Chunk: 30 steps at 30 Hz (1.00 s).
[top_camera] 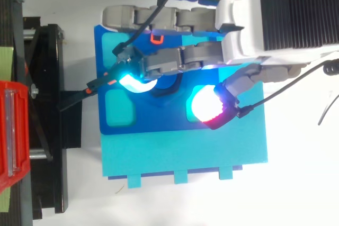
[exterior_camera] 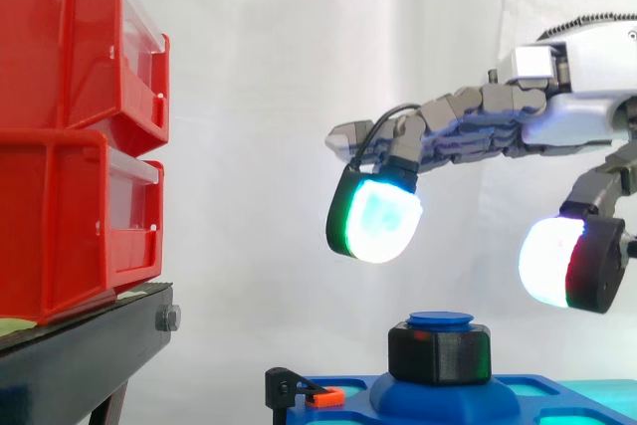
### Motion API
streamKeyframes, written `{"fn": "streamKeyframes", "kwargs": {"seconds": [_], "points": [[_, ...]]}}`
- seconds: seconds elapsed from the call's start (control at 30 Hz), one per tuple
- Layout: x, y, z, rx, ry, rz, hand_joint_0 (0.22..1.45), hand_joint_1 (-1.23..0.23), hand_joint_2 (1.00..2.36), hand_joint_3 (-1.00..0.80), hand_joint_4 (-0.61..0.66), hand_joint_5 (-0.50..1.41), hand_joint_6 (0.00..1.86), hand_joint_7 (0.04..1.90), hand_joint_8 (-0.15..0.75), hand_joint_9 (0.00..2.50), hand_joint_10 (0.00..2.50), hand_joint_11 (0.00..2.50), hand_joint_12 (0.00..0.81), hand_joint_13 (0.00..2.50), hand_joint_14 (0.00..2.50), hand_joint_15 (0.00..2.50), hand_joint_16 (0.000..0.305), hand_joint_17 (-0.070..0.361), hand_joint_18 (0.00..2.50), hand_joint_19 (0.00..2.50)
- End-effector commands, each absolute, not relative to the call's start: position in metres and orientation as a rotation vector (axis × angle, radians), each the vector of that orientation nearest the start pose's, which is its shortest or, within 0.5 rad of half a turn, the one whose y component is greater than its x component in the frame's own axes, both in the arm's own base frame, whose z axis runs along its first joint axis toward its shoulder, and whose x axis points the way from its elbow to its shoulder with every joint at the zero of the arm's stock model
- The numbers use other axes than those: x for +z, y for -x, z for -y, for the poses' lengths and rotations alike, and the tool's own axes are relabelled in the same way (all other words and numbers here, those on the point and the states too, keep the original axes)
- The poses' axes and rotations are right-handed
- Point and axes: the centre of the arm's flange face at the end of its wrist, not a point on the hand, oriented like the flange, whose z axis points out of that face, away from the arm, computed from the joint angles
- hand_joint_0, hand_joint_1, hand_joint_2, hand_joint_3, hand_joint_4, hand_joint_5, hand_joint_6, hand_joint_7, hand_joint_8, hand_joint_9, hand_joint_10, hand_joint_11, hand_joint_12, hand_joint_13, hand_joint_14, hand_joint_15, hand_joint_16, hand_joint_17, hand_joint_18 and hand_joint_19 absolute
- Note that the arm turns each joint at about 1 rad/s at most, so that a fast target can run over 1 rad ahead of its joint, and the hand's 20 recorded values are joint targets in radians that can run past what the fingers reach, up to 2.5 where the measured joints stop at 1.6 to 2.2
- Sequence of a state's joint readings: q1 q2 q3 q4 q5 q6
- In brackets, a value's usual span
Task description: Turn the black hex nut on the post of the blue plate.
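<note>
While the hand [exterior_camera: 557,121] hung spread and empty, its fingertips [exterior_camera: 375,218] stood clear above the black hex nut [exterior_camera: 440,353]. The nut sat below the gap between the finger pad and the thumb pad, on the upright post [exterior_camera: 441,320] of the blue plate [top_camera: 159,123]. Seen from above, the fingers covered most of the nut, and its flats could not be made out.
</note>
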State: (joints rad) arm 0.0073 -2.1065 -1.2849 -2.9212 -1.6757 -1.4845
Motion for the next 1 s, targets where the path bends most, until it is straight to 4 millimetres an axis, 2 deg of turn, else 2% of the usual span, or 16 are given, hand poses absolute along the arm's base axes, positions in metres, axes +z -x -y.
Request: {"fn": "streamKeyframes", "kwargs": {"seconds": [0.0, 0.17, 0.2, 0.27, 0.33, 0.6, 0.67, 0.77, 0.97], "points": [[0.324, -0.694, 0.118, 0.154, 0.016, -1.582, 0.5, -0.78, 1.0, -0.5, -0.08, -0.3, 0.5, 0.79, 0.042, 0.0, 0.0, 0.0, 0.237, 0.0, 0.0, 0.03, 0.032, 0.072, 0.0, 0.15], [0.322, -0.696, 0.118, 0.154, 0.016, -1.579, 0.5, -0.78, 1.0, -0.5, -0.08, -0.3, 0.5, 0.79, 0.043, 0.0, 0.0, 0.0, 0.236, 0.0, 0.0, 0.04, 0.032, 0.072, 0.0, 0.15], [0.312, -0.698, 0.119, 0.153, 0.015, -1.59, 0.5, -0.78, 1.0, -0.5, -0.08, -0.3, 0.5, 0.79, 0.041, 0.0, 0.0, 0.0, 0.237, 0.0, 0.0, 0.04, 0.032, 0.072, 0.0, 0.15], [0.309, -0.699, 0.12, 0.156, 0.014, -1.59, 0.5, -0.78, 1.0, -0.5, -0.08, -0.3, 0.5, 0.79, 0.043, 0.0, 0.0, 0.0, 0.236, 0.0, 0.0, 0.03, 0.032, 0.072, 0.0, 0.14], [0.297, -0.703, 0.12, 0.158, 0.009, -1.594, 0.5, -0.77, 1.0, -0.5, -0.08, -0.3, 0.5, 0.79, 0.042, 0.0, 0.0, 0.0, 0.236, 0.0, 0.0, 0.04, 0.032, 0.072, 0.0, 0.14], [0.299, -0.705, 0.122, 0.166, 0.002, -1.575, 0.5, -0.77, 1.0, -0.5, -0.08, -0.3, 0.5, 0.79, 0.043, 0.0, 0.0, 0.0, 0.237, 0.0, 0.0, 0.03, 0.032, 0.072, 0.0, 0.15], [0.286, -0.707, 0.124, 0.168, 0.0, -1.593, 0.5, -0.77, 1.0, -0.5, -0.08, -0.3, 0.5, 0.79, 0.043, 0.0, 0.0, 0.0, 0.236, 0.0, 0.0, 0.04, 0.032, 0.072, 0.0, 0.15], [0.28, -0.71, 0.124, 0.17, 0.0, -1.589, 0.5, -0.77, 1.0, -0.5, -0.07, -0.3, 0.5, 0.8, 0.044, 0.0, 0.0, 0.0, 0.237, 0.0, 0.0, 0.03, 0.032, 0.072, 0.0, 0.15], [0.28, -0.711, 0.123, 0.172, 0.003, -1.581, 0.5, -0.76, 1.0, -0.5, -0.07, -0.3, 0.5, 0.8, 0.046, 0.0, 0.0, 0.0, 0.239, 0.0, 0.0, 0.04, 0.032, 0.072, 0.0, 0.15]]}}
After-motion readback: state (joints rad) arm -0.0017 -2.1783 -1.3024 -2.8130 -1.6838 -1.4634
